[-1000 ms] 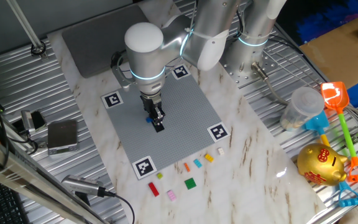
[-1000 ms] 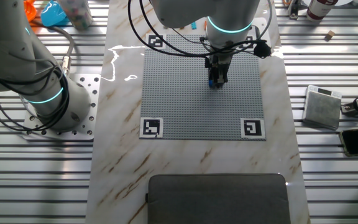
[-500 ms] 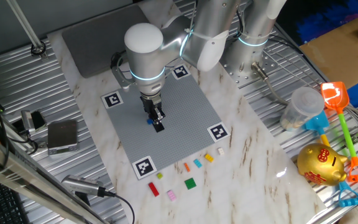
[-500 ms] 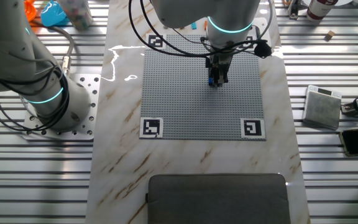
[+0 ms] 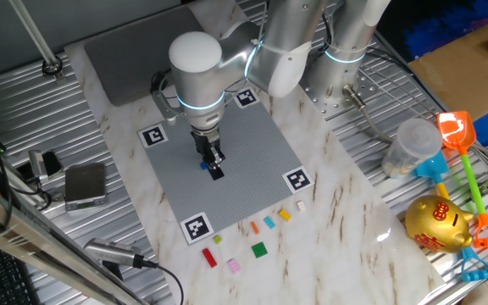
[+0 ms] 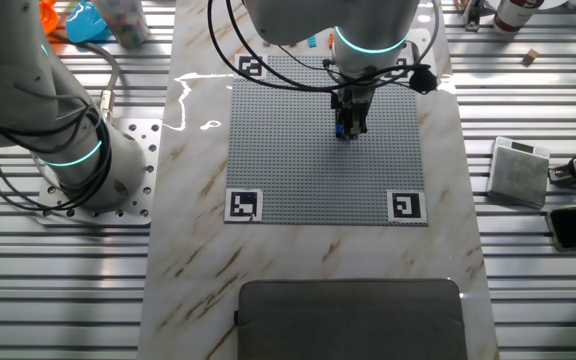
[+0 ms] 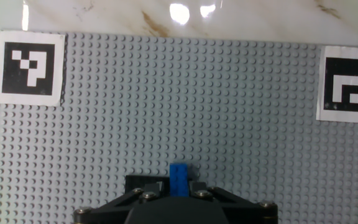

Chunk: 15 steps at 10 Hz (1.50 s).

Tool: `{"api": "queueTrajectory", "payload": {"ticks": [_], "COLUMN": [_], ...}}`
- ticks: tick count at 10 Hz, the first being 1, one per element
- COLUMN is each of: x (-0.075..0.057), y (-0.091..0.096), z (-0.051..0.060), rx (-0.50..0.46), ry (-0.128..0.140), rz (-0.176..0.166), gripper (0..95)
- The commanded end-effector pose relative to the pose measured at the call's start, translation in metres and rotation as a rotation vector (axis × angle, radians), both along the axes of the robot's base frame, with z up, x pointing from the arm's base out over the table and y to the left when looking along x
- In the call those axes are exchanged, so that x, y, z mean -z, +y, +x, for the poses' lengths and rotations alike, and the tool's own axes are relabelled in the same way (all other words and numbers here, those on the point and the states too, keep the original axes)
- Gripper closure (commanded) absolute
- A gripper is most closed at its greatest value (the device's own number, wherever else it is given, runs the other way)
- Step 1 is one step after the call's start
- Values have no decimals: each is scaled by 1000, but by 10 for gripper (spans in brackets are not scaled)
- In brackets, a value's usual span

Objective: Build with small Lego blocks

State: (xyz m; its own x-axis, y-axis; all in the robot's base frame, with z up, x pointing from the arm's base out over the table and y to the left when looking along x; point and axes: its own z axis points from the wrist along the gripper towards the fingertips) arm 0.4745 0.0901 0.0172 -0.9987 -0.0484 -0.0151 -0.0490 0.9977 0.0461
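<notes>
Nothing had shifted much since the earlier frames: the claw [image 5: 213, 165] had stayed low over the middle of the grey studded plate [image 5: 252, 140], perhaps eased a touch lower. In the hand view its fingers were closed narrowly on a blue brick [image 7: 179, 180], which lay flat between the fingertips. From the other fixed view the same blue brick [image 6: 340, 130] showed just under the claw [image 6: 347, 125], at or very near the studs; whether it was already seated could not be told.

Beyond the claw, toward the plate's near edge in the one fixed view, the loose bricks lay on the marble: an orange one [image 5: 254, 227], a light blue one [image 5: 269, 222], a yellow one [image 5: 285, 215], a white one [image 5: 301, 205], a green one [image 5: 259, 249], a pink one [image 5: 234, 266] and a red one [image 5: 209, 257], all well apart from the claw.

The risk, as I judged it, lay in alignment. If the brick was turned slightly off the stud grid, pressing down would jam it askew or tip it in the grip. Letting go before it had clicked home would leave it loose, and lifting away with the fingers not fully parted could drag it off the plate again.
</notes>
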Motion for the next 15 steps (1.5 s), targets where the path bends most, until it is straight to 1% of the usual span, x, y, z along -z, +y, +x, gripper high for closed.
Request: {"api": "queueTrajectory", "payload": {"ticks": [1, 9, 11, 12, 13, 15], "x": [-1, -2, -5, -7, -8, -16], "y": [2, 3, -1, -5, -6, -11], "z": [0, 0, -2, -4, -5, -8], "rx": [11, 1, -13, -22, -24, -36], "ry": [1, 2, 3, 3, 3, 8], "rz": [-1, 1, 1, 1, 2, 7], "gripper": [760, 760, 760, 570, 570, 570]}}
